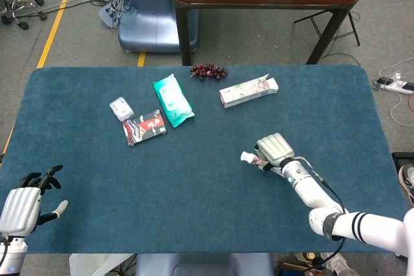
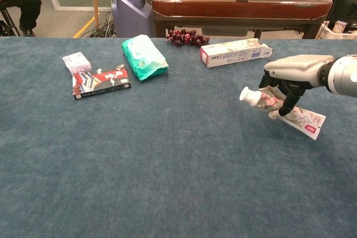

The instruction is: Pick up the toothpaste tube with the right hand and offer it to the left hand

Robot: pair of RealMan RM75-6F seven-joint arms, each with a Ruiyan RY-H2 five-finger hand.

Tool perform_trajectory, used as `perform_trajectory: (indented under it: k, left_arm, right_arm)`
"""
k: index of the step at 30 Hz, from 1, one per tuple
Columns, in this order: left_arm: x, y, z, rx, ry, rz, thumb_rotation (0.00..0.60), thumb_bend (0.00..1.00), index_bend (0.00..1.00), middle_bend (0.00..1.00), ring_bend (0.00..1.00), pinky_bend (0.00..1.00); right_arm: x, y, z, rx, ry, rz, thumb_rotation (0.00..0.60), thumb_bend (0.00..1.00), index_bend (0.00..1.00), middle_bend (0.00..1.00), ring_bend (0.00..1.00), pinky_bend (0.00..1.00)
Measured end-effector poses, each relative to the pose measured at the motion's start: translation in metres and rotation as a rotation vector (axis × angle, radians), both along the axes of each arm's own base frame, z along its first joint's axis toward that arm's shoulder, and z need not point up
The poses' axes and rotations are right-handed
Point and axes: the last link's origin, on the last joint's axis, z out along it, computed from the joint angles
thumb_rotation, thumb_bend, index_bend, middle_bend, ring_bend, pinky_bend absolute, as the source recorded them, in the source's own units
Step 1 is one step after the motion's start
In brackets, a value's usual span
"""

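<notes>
Covering most of both views, a blue tabletop (image 1: 194, 185) carries everything. On its right side the right hand (image 2: 287, 79) grasps a toothpaste tube (image 2: 281, 110), lifted off the cloth and tilted, cap end higher and pointing left. At the near left corner the left hand (image 1: 22, 205) holds nothing, its fingers spread apart. Toward the far edge lie a long toothpaste box (image 1: 248, 91), a green pack of wipes (image 1: 173, 100), a red and black booklet (image 1: 144, 127), a bunch of dark grapes (image 1: 207, 70) and a small white packet (image 1: 121, 108).
</notes>
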Motion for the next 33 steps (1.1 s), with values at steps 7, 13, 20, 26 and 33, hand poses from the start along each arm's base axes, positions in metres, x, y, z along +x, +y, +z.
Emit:
perform_trajectory:
  k: [7, 13, 20, 26, 33]
  left_arm:
    - [0.002, 0.003, 0.002, -0.005, -0.001, -0.006, 0.6, 0.22, 0.15, 0.46, 0.42, 0.18]
    - [0.009, 0.013, 0.0, -0.05, 0.005, -0.042, 0.6, 0.22, 0.15, 0.46, 0.42, 0.18]
    - [0.026, 0.035, -0.005, -0.153, 0.048, -0.135, 0.6, 0.22, 0.15, 0.46, 0.44, 0.18]
    - [0.05, 0.057, -0.016, -0.275, 0.111, -0.257, 0.6, 0.22, 0.12, 0.46, 0.44, 0.18]
    - [0.08, 0.078, -0.037, -0.406, 0.231, -0.428, 0.6, 0.22, 0.07, 0.47, 0.45, 0.17]
  right_arm:
    - [0.008, 0.004, 0.007, 0.032, -0.024, 0.001, 0.6, 0.97, 0.84, 0.74, 0.69, 0.58]
    - [0.027, 0.007, 0.022, 0.071, -0.027, 0.05, 0.6, 1.0, 0.86, 0.76, 0.71, 0.58]
    - [0.057, 0.004, 0.032, 0.157, 0.013, 0.144, 0.6, 1.0, 0.88, 0.77, 0.72, 0.59]
    - [0.089, 0.002, 0.03, 0.255, 0.069, 0.247, 0.6, 1.0, 0.88, 0.77, 0.73, 0.59]
    - [0.115, -0.001, 0.016, 0.343, 0.136, 0.317, 0.6, 1.0, 0.89, 0.78, 0.73, 0.59]
